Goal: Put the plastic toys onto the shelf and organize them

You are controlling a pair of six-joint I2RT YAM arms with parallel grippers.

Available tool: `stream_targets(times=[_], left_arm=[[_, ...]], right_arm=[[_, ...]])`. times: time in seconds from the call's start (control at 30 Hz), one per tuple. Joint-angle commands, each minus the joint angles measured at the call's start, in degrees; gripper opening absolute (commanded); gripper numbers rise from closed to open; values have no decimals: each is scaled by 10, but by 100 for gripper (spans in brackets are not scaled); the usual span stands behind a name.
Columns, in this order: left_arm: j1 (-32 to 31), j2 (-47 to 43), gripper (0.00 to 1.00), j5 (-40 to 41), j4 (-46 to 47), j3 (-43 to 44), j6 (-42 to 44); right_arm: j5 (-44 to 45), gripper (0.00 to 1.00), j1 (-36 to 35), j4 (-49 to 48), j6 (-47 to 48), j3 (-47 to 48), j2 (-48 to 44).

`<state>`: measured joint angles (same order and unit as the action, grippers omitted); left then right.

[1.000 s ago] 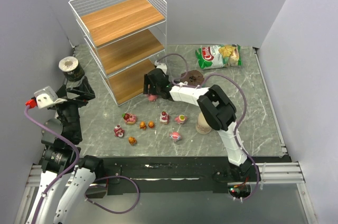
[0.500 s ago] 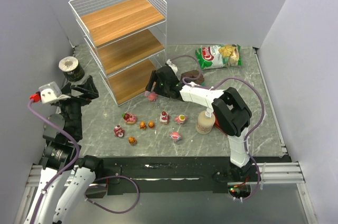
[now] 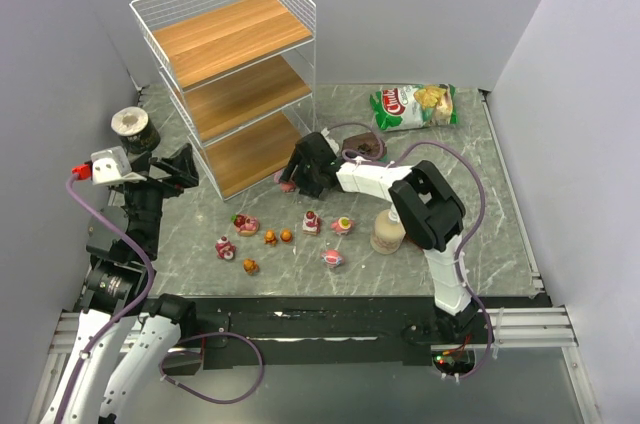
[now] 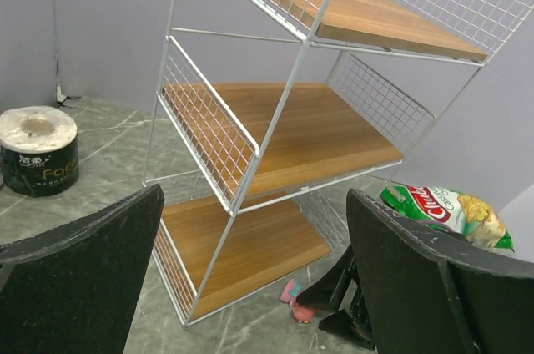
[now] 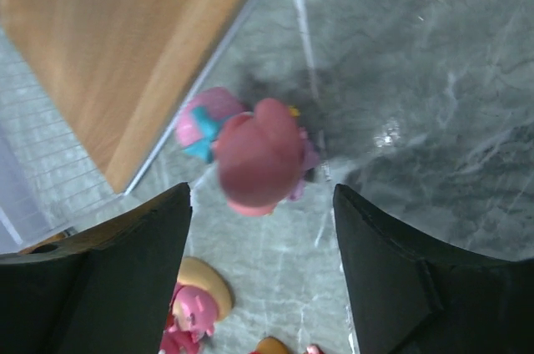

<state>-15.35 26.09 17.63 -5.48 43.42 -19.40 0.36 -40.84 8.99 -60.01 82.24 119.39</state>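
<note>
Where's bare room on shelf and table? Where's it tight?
All three wooden tiers of the shelf look bare. On the table, the stretch between the chips bag and the cream bottle out to the right edge is open. Crowded: the toys strewn before the shelf, and the bottom tier's front corner, where the closing right gripper straddles a pink toy.

shelf: white wire frame, three light-brown wood-grain tiers. surface: dark grey-green marble, pale veins. pink toy mid-frame in the right wrist view: pink-maroon with a teal patch. Lower centre of the top view: red-and-white toy, orange toys, others pink. snack bag, upper right: green, red logo, yellow print. roll, left: black wrapper, white top. bottle: cream. left claw and right claw: matte black. cables purple, walls pale lilac-grey.
</note>
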Motion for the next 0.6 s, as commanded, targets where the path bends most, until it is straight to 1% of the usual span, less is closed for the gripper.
stream_targets(times=[0.0,0.33,0.4,0.43,0.47,0.53,0.57], left_arm=[[-1,2,96,-16,6,22,-6],[-1,3,96,-15,12,18,-5],[-1,3,96,-16,12,18,-6],[-1,3,96,-16,13,18,-6],[-1,4,96,-18,12,18,-6],[-1,5,96,-19,12,18,-6],[-1,5,96,-22,13,18,-6]], right_arm=[[2,73,2,18,-36,28,16],[32,69,4,1,-63,14,24],[37,66,3,-5,-66,10,24],[38,62,4,-5,-64,10,27],[36,48,3,-6,-63,9,27],[36,35,4,-8,-57,8,25],[36,23,5,-12,-51,5,23]])
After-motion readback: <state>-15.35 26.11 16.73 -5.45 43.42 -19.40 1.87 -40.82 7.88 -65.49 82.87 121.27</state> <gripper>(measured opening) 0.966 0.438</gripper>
